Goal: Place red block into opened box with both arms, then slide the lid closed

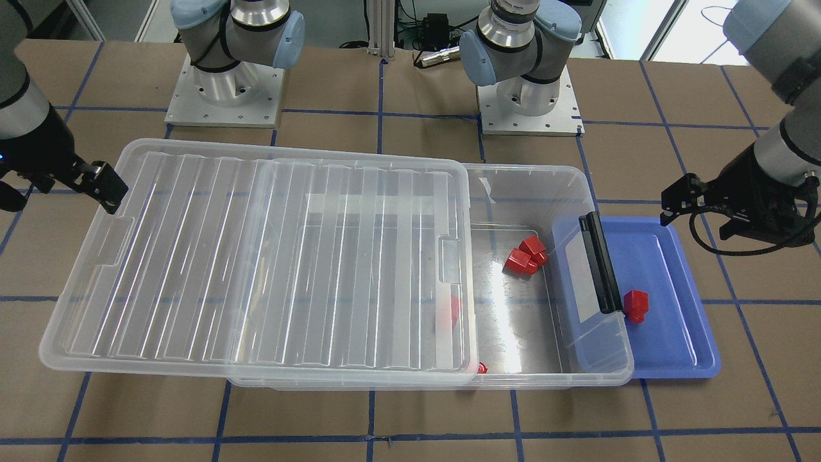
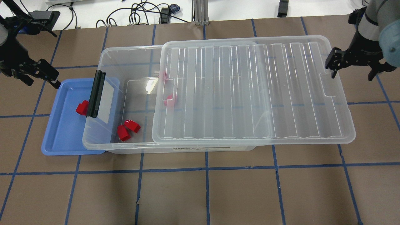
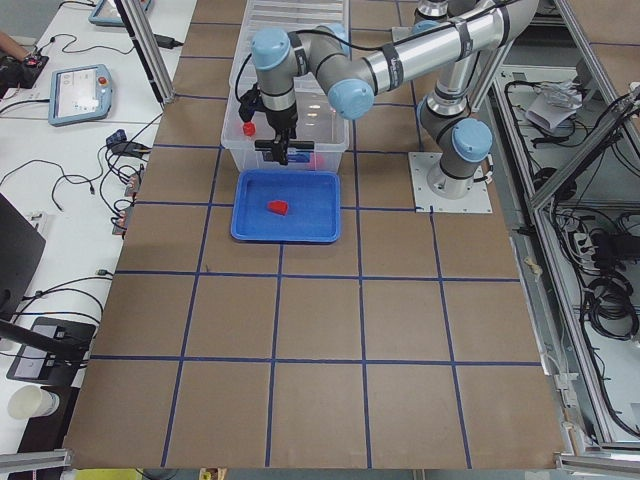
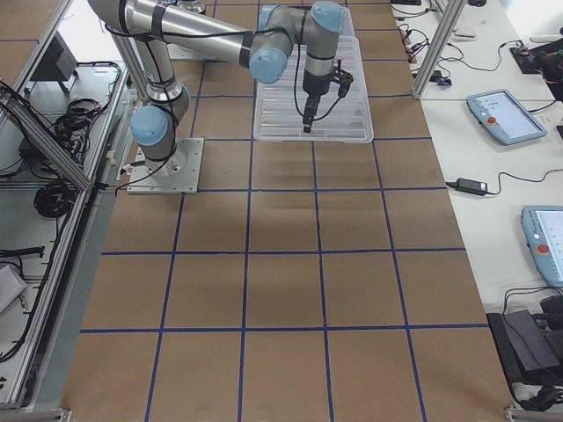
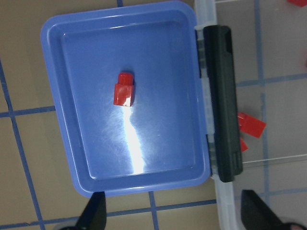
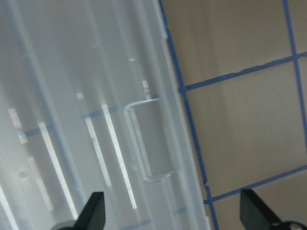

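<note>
Block of red plastic [image 5: 123, 89] lies in the blue tray [image 5: 57, 120], below the left gripper [image 5: 175, 213], whose fingers are spread wide and hold nothing. On the tray's far side from that gripper stands the box [image 2: 103, 62], with two other blocks [image 2: 128, 128] on its uncovered floor. Its lid [image 2: 250, 93] sits slid partway off, overhanging toward the right gripper [image 2: 351, 70], which is also wide apart and empty, near the lid's end tab [image 6: 151, 139].

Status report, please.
Left tool open, empty, above shallow blue plastic tray. Right tool open at end of clear ridged plastic lid. Small red plastic block on tray, unobstructed.
</note>
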Controlling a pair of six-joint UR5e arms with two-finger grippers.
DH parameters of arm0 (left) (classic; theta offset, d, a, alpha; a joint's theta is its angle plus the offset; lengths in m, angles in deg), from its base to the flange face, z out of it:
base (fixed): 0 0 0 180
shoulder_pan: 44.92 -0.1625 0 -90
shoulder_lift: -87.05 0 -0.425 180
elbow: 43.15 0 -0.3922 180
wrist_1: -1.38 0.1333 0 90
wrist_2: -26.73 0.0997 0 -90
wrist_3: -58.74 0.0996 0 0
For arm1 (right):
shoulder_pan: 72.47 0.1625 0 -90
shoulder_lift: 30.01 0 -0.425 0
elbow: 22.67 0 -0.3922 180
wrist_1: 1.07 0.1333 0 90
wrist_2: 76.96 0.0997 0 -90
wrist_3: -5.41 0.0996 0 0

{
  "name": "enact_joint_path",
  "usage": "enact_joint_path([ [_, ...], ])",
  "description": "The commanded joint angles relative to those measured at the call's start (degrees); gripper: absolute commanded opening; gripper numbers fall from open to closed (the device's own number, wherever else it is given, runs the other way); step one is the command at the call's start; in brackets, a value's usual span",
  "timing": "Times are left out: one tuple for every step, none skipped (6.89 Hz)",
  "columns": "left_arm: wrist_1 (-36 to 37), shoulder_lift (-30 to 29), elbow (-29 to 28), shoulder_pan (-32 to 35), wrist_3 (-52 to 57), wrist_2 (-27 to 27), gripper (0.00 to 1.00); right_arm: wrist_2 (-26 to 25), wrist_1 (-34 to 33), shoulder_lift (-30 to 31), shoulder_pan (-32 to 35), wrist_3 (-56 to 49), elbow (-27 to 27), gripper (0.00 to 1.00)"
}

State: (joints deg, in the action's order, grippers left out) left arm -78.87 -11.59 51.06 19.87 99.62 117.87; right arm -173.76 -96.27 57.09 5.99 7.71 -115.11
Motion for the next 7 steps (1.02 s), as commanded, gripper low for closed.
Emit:
enact_joint_path([
  [16.08, -5.75, 5.35, -2.03, 7.98, -0.17, 1.0, 6.44, 3.26, -0.17, 9.99, 1.47, 5.86, 1.0],
  [20.09, -7.6, 8.07, -2.13, 9.47, -0.17, 1.0, 8.63, 3.09, 0.0, 13.96, 8.53, 5.44, 1.0],
  [21.52, -9.19, 9.92, -2.13, 8.88, -2.87, 1.0, 8.3, 3.0, -0.52, 15.04, 12.6, 5.0, 1.0],
  [23.37, -10.6, 11.85, -2.22, 8.7, -4.81, 1.0, 8.3, 2.91, -0.53, 15.06, 12.73, 4.65, 1.0],
  [25.12, -11.83, 12.48, -2.22, 8.87, -4.74, 1.0, 8.21, 3.0, -0.35, 15.06, 12.64, 4.73, 1.0],
  [28.1, -13.23, 13.01, -2.22, 8.96, -4.66, 1.0, 8.21, 3.26, -0.53, 14.45, 12.38, 5.77, 1.0],
  [28.3, -14.99, 12.41, -2.22, 8.78, -3.61, 1.0, 8.3, 3.44, -0.09, 14.27, 12.47, 5.87, 1.0],
])
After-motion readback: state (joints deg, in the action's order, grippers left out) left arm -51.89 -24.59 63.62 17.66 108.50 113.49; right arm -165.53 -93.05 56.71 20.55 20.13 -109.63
